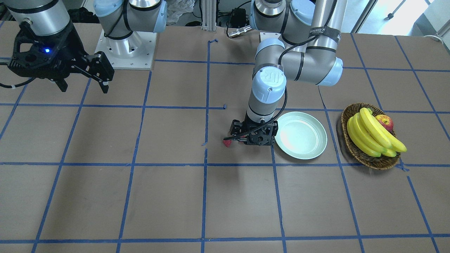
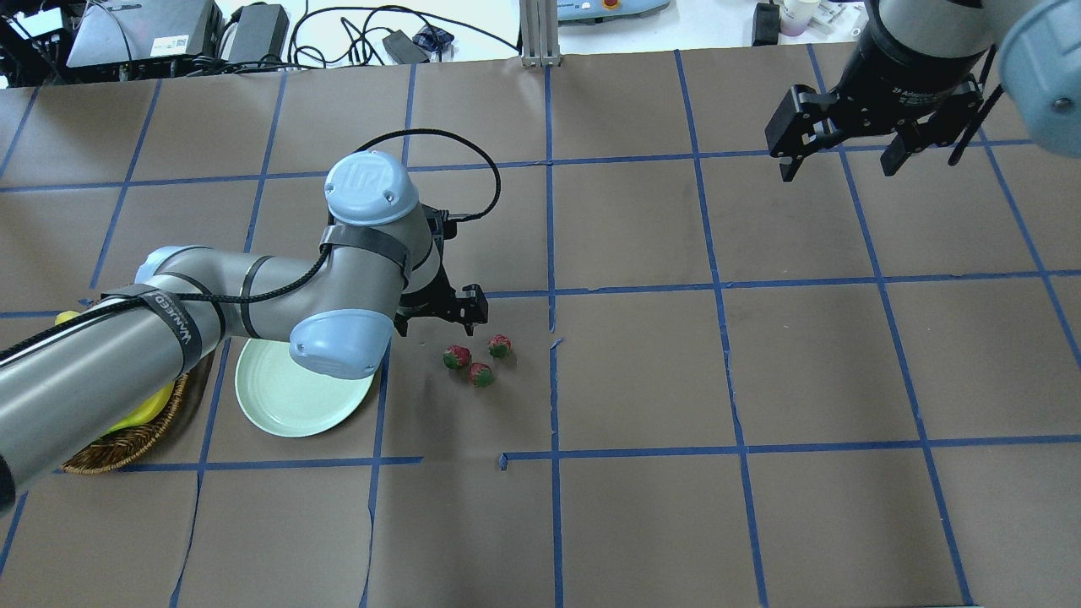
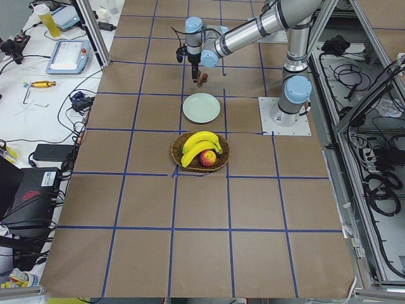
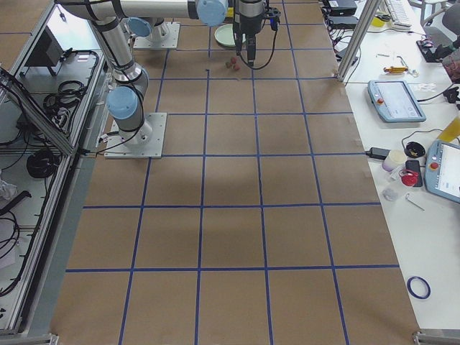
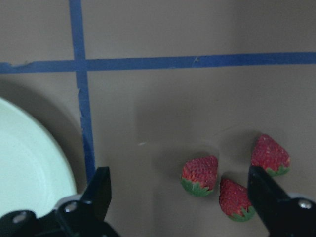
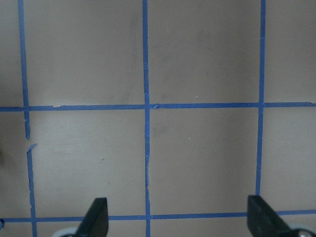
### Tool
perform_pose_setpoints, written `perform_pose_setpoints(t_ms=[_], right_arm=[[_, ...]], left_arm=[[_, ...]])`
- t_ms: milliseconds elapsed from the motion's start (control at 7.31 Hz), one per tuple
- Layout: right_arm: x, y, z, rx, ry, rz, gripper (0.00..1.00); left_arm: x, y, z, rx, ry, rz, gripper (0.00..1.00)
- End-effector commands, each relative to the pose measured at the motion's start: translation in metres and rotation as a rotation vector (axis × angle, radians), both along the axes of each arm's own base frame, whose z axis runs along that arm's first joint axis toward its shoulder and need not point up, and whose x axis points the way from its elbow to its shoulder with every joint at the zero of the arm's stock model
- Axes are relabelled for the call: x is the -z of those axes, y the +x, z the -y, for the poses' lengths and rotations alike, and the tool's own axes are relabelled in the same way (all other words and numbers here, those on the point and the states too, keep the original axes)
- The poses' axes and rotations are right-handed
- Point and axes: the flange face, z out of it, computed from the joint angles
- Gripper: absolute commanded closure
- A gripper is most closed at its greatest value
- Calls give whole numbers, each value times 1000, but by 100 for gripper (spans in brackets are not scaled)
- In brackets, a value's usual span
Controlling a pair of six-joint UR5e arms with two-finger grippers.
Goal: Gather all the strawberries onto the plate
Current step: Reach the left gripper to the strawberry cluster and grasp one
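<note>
Three red strawberries lie close together on the brown table, right of the plate in the overhead view. The left wrist view shows them as well, with the pale mint plate's rim at its left. My left gripper is open and empty, hovering just beyond the strawberries; its fingertips frame two of them. The front view shows one strawberry beside the left gripper. My right gripper is open and empty, high and far off.
A brown wicker basket with bananas and a red-yellow apple stands beside the plate, on the side away from the strawberries. Blue tape lines grid the table. The right wrist view shows only bare table under the right gripper.
</note>
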Motion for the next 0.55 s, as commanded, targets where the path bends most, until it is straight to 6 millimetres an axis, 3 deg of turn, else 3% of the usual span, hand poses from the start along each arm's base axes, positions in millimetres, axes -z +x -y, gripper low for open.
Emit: perform_pose_setpoints(t_ms=[0,274,410], right_arm=[[1,0,0,1,2,-1,0],[1,0,0,2,2,-1,0],[1,0,0,2,2,-1,0]], left_arm=[[22,-7,-2,13,27,11,13],[33,-9,-4,-1,48,19,47],[35,-9,-5,-1,54,12,83]])
